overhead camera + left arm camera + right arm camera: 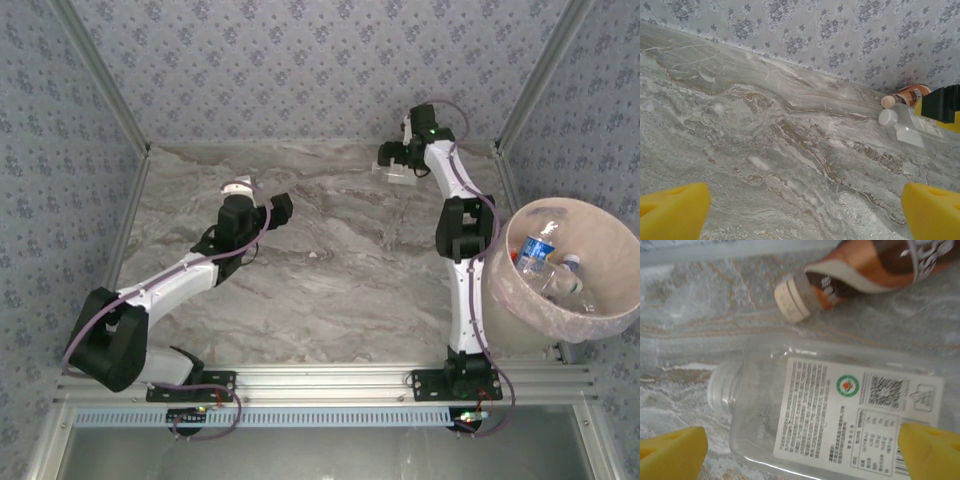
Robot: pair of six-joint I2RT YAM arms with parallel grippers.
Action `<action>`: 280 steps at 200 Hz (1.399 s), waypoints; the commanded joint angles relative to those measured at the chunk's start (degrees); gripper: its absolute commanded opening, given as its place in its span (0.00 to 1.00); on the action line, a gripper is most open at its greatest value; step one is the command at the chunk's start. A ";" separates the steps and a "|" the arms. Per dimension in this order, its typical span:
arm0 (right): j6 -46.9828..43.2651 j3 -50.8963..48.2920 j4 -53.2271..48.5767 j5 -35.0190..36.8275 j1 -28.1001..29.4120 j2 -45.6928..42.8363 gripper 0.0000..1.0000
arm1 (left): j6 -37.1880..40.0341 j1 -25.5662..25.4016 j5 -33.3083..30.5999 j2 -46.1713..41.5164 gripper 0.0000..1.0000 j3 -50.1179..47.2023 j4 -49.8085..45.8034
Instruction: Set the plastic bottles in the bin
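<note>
A clear bottle with a white printed label and a clear cap lies flat on the marble table. My right gripper is open, with one yellow fingertip on each side of it. Just beyond it lies a brown-labelled bottle with a cream cap. From above, the right gripper is at the table's far edge over the clear bottle. My left gripper is open over bare marble, and the brown bottle and clear bottle lie far ahead of it. The bin stands at the right with a blue-labelled bottle inside.
The patterned wall runs right behind the two bottles at the back. Metal frame posts rise at the table's corners. The left gripper is left of centre. The right arm's elbow is close to the bin's rim.
</note>
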 commanded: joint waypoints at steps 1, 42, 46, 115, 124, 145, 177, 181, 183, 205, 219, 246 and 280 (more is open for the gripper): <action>-1.32 -0.02 -5.01 -4.09 1.20 0.50 1.00 | -1.44 0.40 0.90 1.22 0.98 -0.54 0.57; 2.46 -9.35 -3.54 -7.69 3.46 -5.23 1.00 | -2.02 0.46 1.79 1.54 0.98 -0.55 0.84; 2.72 -10.38 -3.09 -8.13 3.85 -6.04 1.00 | -2.09 0.51 1.74 1.46 0.98 -0.63 0.84; 10.07 -26.01 1.99 -13.72 11.06 -18.54 1.00 | -3.74 0.50 2.13 0.73 0.98 -1.91 2.03; 11.71 -28.90 4.34 -14.94 12.11 -20.37 1.00 | -3.78 0.51 2.09 0.43 0.98 -2.21 2.07; 12.86 -32.95 7.89 -16.04 14.15 -24.34 1.00 | -3.74 0.51 1.97 -0.49 0.98 -2.75 2.17; 5.65 -32.45 4.51 -7.64 14.05 -27.20 1.00 | -3.37 0.52 1.84 -1.50 0.98 -3.36 1.98; 4.87 -32.20 3.76 -6.22 13.77 -27.14 1.00 | -3.39 0.51 1.92 -1.53 0.98 -3.43 2.00; 4.45 -32.05 3.44 -5.48 13.69 -27.06 1.00 | -3.39 0.58 1.85 -1.57 0.98 -3.44 1.94; 1.52 -29.55 -1.28 0.70 12.39 -24.77 1.00 | -3.54 0.56 1.70 -1.88 0.98 -3.95 2.10; -2.79 -27.78 -3.43 3.23 12.38 -22.77 1.00 | -3.56 0.60 1.44 -1.97 0.98 -4.19 2.19; -11.54 -22.84 -7.86 2.11 11.58 -18.58 1.00 | -3.47 0.55 1.60 -2.04 0.98 -4.02 1.85; -12.42 -16.70 -12.44 1.56 10.50 -13.46 1.00 | -3.39 0.65 0.80 -2.19 0.98 -4.10 1.71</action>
